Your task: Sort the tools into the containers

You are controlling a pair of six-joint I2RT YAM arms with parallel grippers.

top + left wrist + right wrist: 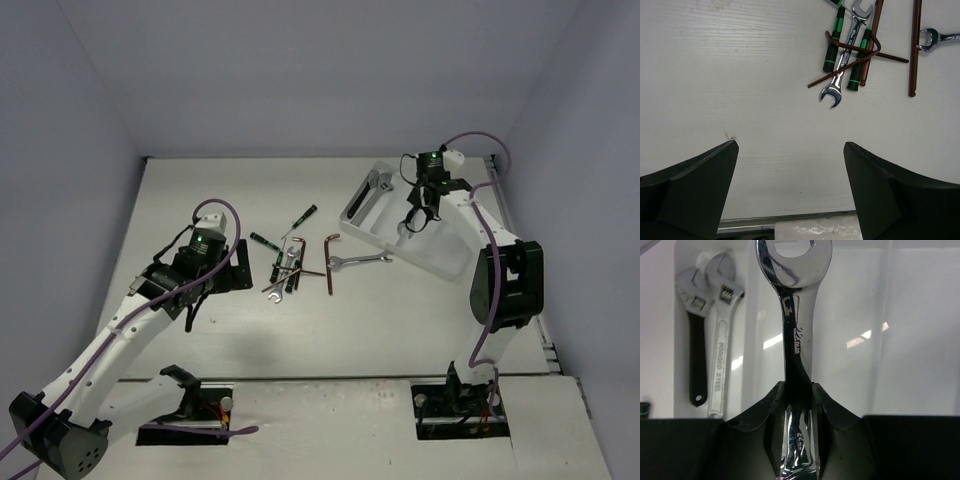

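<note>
Well over on the left, the left jaws stand wide apart above bare desk [740, 75], holding nothing; the pose looks like a line-up on the heap just ahead. That heap is a tangle: 2 green-and-black screwdrivers [832, 42], an open-end wrench [839, 70] and bent hex keys [860, 56] cross one another, so the topmost piece probably has to come off first. Just right of it lie a separate hex key [914, 45] and a loose wrench [360, 261], both flat on the desk and easier to take. Further right sits the tray [445, 252]. 1 compartment already holds a black-handled adjustable wrench [696, 355] beside a silver adjustable wrench [720, 365]. The right jaws are closed tight on the shank of a held wrench [794, 330], hanging lengthwise over the neighbouring compartment, presumably so that it drops parallel to the walls and stays apart from the adjustables.
</note>
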